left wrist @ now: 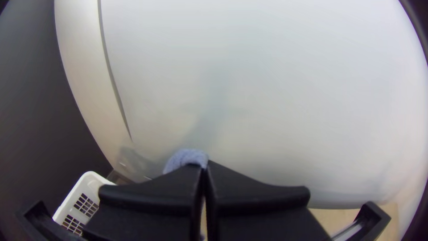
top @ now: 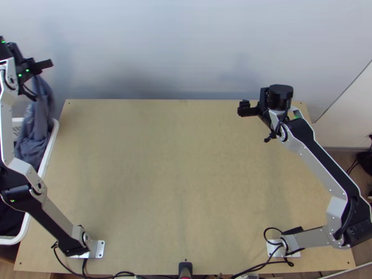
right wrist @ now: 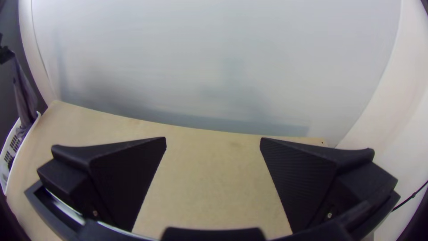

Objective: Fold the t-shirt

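Top view: noted t-shirt (top: 35,123) hanging from left gripper (top: 43,66) into white basket (top: 50,148); right gripper (top: 244,109) over table (top: 176,186), well apart. Left wrist view: found fingers (left wrist: 151,194) pressed together on t-shirt. Right wrist view: found fingers (right wrist: 127,178) spread.

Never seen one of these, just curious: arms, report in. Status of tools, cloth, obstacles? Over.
Left tool shut on grey-blue cloth, hanging bunched into white basket. Right tool open, empty, above table's far right. Basket rim might snag cloth.
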